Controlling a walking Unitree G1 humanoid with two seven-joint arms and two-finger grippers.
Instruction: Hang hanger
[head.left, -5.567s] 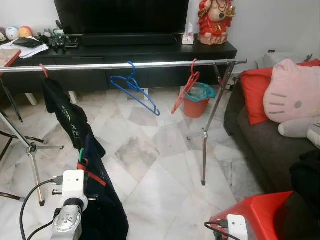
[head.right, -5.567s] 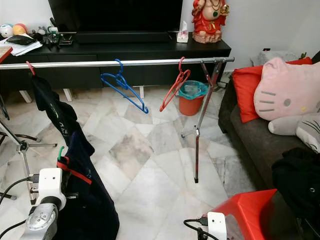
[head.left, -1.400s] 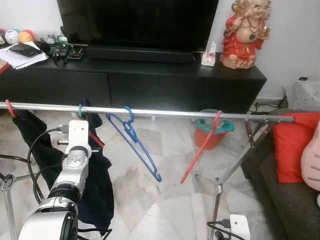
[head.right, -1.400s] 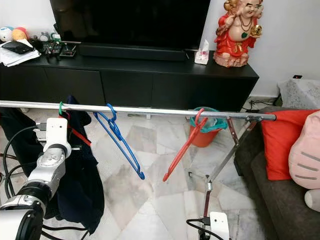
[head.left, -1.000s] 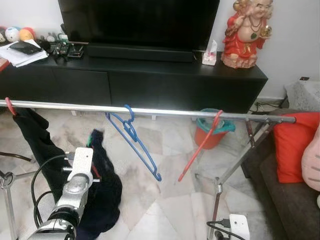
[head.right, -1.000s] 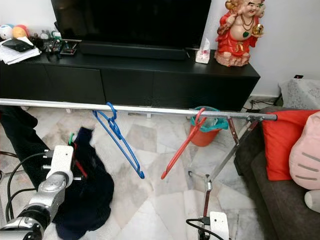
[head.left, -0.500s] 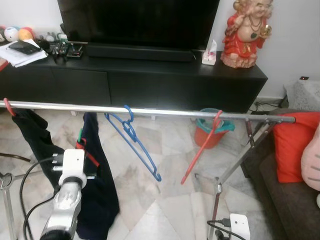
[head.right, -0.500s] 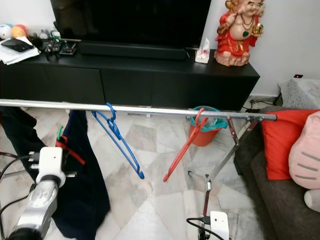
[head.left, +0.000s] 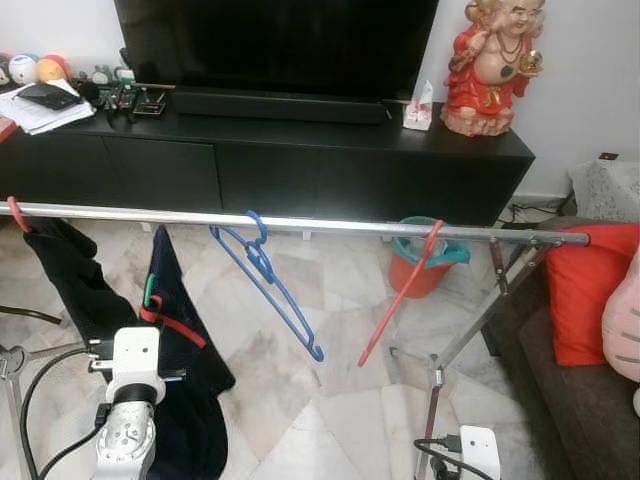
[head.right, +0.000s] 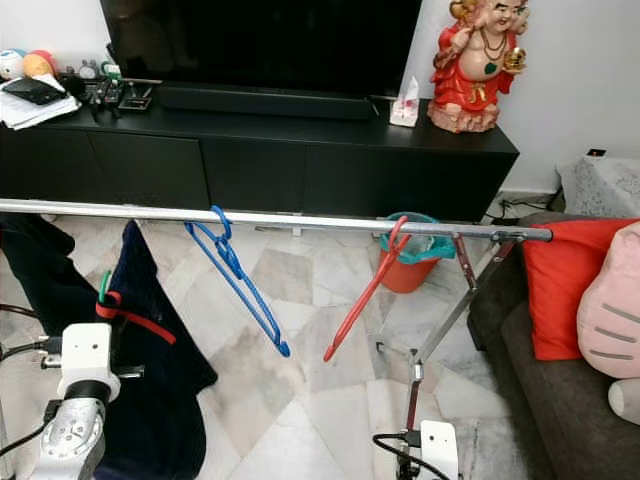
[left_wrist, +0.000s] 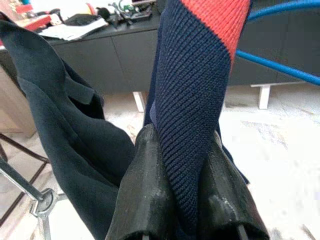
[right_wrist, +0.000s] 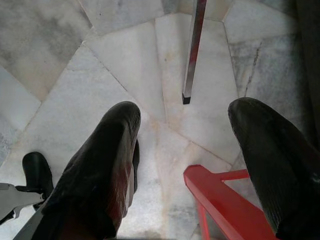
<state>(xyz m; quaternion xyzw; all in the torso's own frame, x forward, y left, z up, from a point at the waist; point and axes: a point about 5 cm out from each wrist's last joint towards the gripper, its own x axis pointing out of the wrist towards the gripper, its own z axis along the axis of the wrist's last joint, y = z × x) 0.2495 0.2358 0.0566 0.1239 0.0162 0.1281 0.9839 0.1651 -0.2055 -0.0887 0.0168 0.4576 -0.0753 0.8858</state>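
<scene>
My left gripper (left_wrist: 182, 197) is shut on a navy garment (head.left: 185, 380) with a red stripe, which hangs on a green hanger. The hanger's green hook (head.left: 150, 290) is free in the air, well below the silver rail (head.left: 330, 226) of the clothes rack. The hanger is tilted, so one shoulder of the garment pokes up almost to the rail. My left arm (head.left: 135, 360) is low at the left, in front of the garment. My right gripper (right_wrist: 185, 165) hangs open over the floor with nothing in it.
A blue hanger (head.left: 270, 290) and a red hanger (head.left: 400, 295) hang bare on the rail. A dark garment (head.left: 70, 270) hangs at its left end. The rack's leg (right_wrist: 192, 50) and a red stool (right_wrist: 215, 200) stand near my right gripper. A black TV cabinet (head.left: 300, 160) is behind, a sofa (head.left: 590, 400) at the right.
The green hook was up at the rail 1.4 s ago, then dropped away. Since half a second ago my left arm has sunk lower and leftward with the garment.
</scene>
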